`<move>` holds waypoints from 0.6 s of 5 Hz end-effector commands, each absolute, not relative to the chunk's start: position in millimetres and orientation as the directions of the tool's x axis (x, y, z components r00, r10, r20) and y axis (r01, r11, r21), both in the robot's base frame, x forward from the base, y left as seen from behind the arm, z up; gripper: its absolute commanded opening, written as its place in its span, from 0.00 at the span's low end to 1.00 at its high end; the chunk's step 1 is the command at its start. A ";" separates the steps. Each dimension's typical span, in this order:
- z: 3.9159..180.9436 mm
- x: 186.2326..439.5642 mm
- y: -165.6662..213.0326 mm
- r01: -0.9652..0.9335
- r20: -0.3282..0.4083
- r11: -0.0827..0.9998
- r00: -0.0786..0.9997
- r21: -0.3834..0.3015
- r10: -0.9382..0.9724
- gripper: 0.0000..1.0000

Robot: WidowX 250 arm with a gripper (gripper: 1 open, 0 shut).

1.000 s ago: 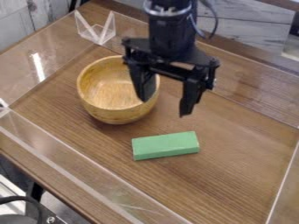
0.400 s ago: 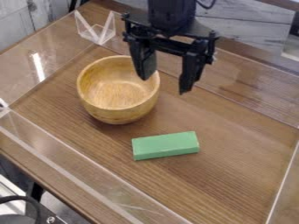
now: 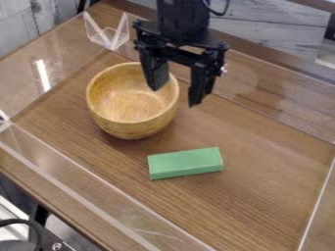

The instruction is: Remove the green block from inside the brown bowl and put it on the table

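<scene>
Camera view from where I stand takes in the whole table [image 3: 262,147], a brown wood-grain top with darker streaks, fenced by low clear plastic walls [image 3: 59,186]; the green block [image 3: 185,163] lies flat on the bare wood toward the near side, a bright green bar with its long edge running nearly left to right, tilted slightly; it sits well clear of the brown bowl [image 3: 131,101], nothing touching it.

Behind and to the left of the block stands the bowl, round, pale wood with visible grain and a thick rim; its hollow shows only bare wood.

Above the bowl's right rim hangs the black gripper [image 3: 175,91], pointing straight down; its two dark fingers [image 3: 198,86] are spread wide apart with nothing between them; the left finger hangs in front of the bowl's inside, the right one past the rim over the tabletop; whether either tip touches the bowl I cannot tell.

At the far left corner a clear plastic piece [image 3: 105,29] stands folded upright.
</scene>
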State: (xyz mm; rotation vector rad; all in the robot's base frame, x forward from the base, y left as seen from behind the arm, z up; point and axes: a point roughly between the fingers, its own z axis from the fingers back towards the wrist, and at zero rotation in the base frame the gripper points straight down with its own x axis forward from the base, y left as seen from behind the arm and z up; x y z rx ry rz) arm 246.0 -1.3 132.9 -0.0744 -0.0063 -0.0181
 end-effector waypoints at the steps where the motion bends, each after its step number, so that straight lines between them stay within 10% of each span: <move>1: 140.4 258.0 7.4 0.080 0.060 0.994 0.995 -0.072 -0.076 1.00; 3: 127.7 259.2 13.4 0.122 0.061 0.990 0.991 -0.068 -0.118 1.00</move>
